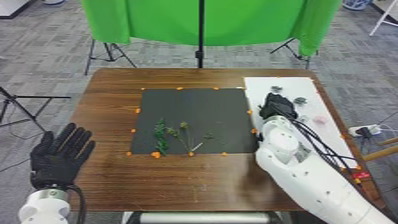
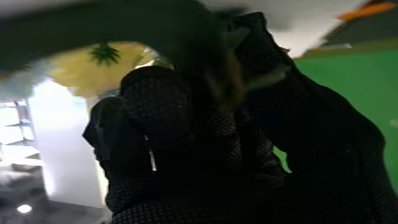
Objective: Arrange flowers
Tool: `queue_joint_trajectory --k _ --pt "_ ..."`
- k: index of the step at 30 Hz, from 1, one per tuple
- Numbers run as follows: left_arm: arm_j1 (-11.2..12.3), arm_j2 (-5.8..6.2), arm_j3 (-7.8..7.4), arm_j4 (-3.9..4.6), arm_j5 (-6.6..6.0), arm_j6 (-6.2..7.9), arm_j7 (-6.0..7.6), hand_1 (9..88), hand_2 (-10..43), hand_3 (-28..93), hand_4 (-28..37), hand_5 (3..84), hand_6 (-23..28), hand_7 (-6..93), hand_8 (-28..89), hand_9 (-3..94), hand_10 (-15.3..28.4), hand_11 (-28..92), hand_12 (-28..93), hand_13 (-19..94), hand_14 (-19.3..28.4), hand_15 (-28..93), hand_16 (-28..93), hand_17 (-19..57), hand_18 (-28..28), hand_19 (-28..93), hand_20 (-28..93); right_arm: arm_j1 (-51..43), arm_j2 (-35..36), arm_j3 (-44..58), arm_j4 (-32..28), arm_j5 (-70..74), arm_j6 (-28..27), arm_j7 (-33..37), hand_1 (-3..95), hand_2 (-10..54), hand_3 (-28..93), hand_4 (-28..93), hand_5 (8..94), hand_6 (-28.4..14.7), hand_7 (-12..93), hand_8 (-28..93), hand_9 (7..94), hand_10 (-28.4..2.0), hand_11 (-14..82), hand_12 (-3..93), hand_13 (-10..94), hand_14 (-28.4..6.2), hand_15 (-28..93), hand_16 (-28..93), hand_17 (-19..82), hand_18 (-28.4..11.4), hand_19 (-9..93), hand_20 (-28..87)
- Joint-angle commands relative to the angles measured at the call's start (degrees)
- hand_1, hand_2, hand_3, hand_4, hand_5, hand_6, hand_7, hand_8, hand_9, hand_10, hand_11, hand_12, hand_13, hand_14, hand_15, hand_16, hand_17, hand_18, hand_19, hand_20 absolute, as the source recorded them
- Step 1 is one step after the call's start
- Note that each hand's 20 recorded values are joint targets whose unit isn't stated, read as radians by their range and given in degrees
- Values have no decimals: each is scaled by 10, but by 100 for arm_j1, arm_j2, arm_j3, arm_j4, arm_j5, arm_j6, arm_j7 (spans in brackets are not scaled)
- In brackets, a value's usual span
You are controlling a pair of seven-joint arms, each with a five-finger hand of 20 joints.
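My left hand [image 1: 60, 156] is open at the table's left edge in the head view. Over the white sheet's left side is my right hand [image 1: 277, 105]. In the right wrist view, my right hand [image 2: 178, 125] has curled fingers, with a blurred green-brown stem [image 2: 226, 82] between them and the thumb. A yellow bloom [image 2: 84, 70] shows behind the fingers. On the black sheet [image 1: 191, 102] lie a green leafy sprig [image 1: 161, 136], thin stems with small heads [image 1: 185, 127] and a small green piece [image 1: 209, 135]. Greyish flower heads [image 1: 300, 100] and a pale pink one [image 1: 320, 120] rest on the white sheet [image 1: 298, 84].
Orange markers [image 1: 156, 155] dot the black sheet's border on the brown table [image 1: 115, 100]. A red item [image 1: 361, 175] lies near the right edge. Behind the table hangs a green cloth [image 1: 213, 25] with a dark stand [image 1: 200, 54] before it.
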Motion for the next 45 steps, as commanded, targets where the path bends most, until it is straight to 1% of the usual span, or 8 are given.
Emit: queue_joint_trajectory --k 1,6,20,27,30,39,43,45 --pt "167 -44 -38 -39 19 -42 -1 274 147 747 -283 482 104 189 -100 407 166 250 116 295 158 388 -73 -44 141 303 145 -504 -59 330 -1362 -115 178 53 609 -95 684 -218 745 -33 390 203 869 -132 161 451 749 -122 695 311 420 -276 932 498" --pt "113 -13 -10 -20 22 -47 -21 274 147 747 -283 481 104 189 -100 406 166 248 115 295 158 389 -72 -44 141 302 144 -775 -423 362 -1696 149 87 150 609 -95 680 -210 741 -36 392 208 864 -134 165 453 744 -123 698 314 419 -278 932 500" --pt "23 89 62 25 31 -9 -105 274 148 746 -283 480 102 190 -99 405 166 247 116 294 158 388 -72 -44 141 302 144 -1116 -1060 137 -1423 15 -169 285 592 -95 670 -206 705 -46 402 182 835 -140 181 453 724 -131 716 316 414 -280 932 505" --pt "96 89 38 14 2 -43 -28 274 148 747 -283 480 103 190 -99 406 165 248 116 295 157 388 -72 -44 141 303 144 -1202 -1043 339 -1519 332 -121 396 507 -95 697 -201 700 -83 168 53 785 -173 253 320 705 -143 721 305 397 -282 932 500" --pt "95 104 41 20 -11 -55 18 275 147 747 -283 480 102 190 -99 406 165 248 116 296 156 388 -72 -44 141 301 144 -1221 -1046 378 -1572 381 -90 421 476 -95 718 -196 689 -84 150 -76 774 -183 283 277 702 -145 722 301 397 -281 932 497" --pt "119 91 26 19 -45 -73 77 275 145 749 -283 480 101 193 -100 408 164 248 117 298 156 386 -71 -42 141 299 144 -1385 -883 537 -1901 455 119 360 430 -95 719 -178 662 -97 117 -88 766 -197 292 228 698 -152 726 300 398 -283 932 500" --pt "141 44 -3 11 -22 -98 106 276 146 748 -283 481 101 194 -101 408 164 249 117 298 156 386 -71 -42 140 297 144 -1548 -546 658 -2293 606 146 265 399 -56 713 -174 665 -99 117 -83 764 -203 274 218 699 -155 722 298 399 -282 932 496" --pt "186 20 -27 -14 -27 -83 147 275 146 749 -283 481 101 193 -101 408 164 249 117 299 156 386 -71 -42 140 297 145 -1629 -306 682 -2531 882 67 182 369 -6 707 -172 720 -87 172 -76 769 -206 258 213 699 -159 714 295 397 -282 932 493"
